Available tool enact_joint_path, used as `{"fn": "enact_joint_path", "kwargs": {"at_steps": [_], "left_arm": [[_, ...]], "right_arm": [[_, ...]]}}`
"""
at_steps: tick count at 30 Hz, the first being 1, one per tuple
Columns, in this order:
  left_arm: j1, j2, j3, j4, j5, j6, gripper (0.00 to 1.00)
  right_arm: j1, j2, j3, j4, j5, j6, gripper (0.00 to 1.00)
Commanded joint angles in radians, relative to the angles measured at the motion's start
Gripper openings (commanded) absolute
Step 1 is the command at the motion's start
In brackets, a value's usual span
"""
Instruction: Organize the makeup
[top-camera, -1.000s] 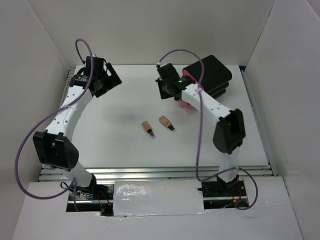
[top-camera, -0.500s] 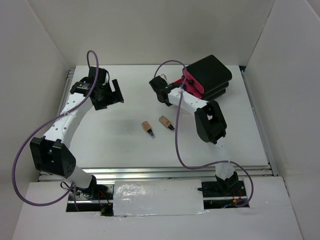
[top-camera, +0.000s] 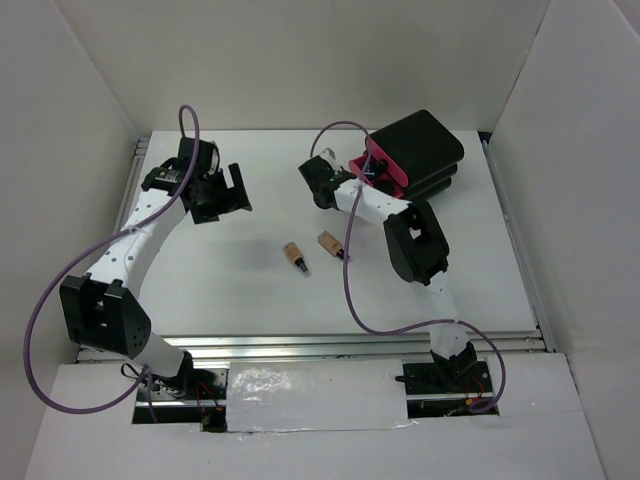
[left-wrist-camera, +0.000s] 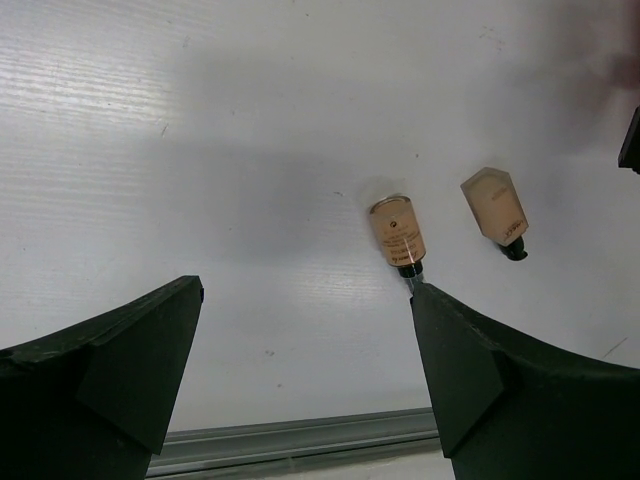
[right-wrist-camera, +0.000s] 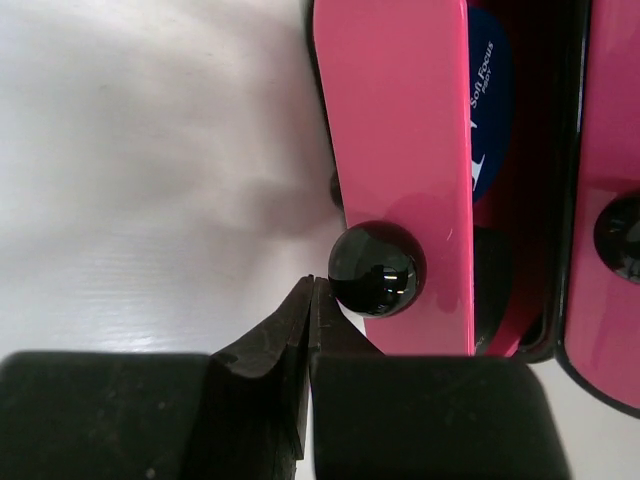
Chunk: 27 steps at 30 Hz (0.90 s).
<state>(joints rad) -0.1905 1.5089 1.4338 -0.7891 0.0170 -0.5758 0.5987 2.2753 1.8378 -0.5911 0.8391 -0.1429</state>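
Observation:
Two tan little bottles with black caps lie mid-table: one (top-camera: 294, 256) to the left, one (top-camera: 330, 244) to the right; both also show in the left wrist view (left-wrist-camera: 397, 234) (left-wrist-camera: 496, 211). My left gripper (top-camera: 225, 195) hangs open and empty above the back left of the table. My right gripper (right-wrist-camera: 312, 290) is shut and empty, its tips beside the black knob (right-wrist-camera: 375, 268) of a pulled-out pink drawer (right-wrist-camera: 400, 150). A blue-printed item (right-wrist-camera: 488, 90) lies inside that drawer. No compacts or white sachets show clearly.
The black box (top-camera: 420, 150) with pink drawers stands at the back right. White walls enclose the table on three sides. A metal rail (top-camera: 350, 345) runs along the near edge.
My right arm reached left past the box and a pink drawer has come out. My left gripper moved a little right and toward the middle.

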Motion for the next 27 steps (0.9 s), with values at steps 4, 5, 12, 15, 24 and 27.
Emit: {"fn": "enact_joint_path", "kwargs": {"at_steps": [4, 5, 12, 15, 24, 27], "left_arm": [[0.002, -0.015, -0.009, 0.031, 0.023, 0.019, 0.99], [0.002, -0.012, -0.009, 0.031, 0.024, 0.019, 0.99], [0.002, 0.022, 0.013, 0.028, 0.040, 0.019, 0.99], [0.002, 0.037, 0.025, 0.030, 0.043, 0.016, 0.99], [0.000, 0.094, 0.051, 0.077, 0.127, -0.002, 0.99], [-0.001, 0.105, 0.027, 0.181, 0.237, -0.047, 0.99]], "right_arm": [[-0.079, -0.045, 0.031, 0.039, 0.048, -0.001, 0.00], [-0.086, -0.045, 0.032, 0.036, 0.045, -0.003, 0.00], [-0.145, -0.074, 0.023, 0.043, 0.019, -0.003, 0.00], [-0.145, -0.088, 0.018, 0.047, 0.008, -0.004, 0.01], [-0.129, -0.155, 0.066, -0.081, -0.160, 0.101, 0.09], [-0.096, -0.265, 0.008, -0.067, -0.219, 0.137, 0.22]]}}
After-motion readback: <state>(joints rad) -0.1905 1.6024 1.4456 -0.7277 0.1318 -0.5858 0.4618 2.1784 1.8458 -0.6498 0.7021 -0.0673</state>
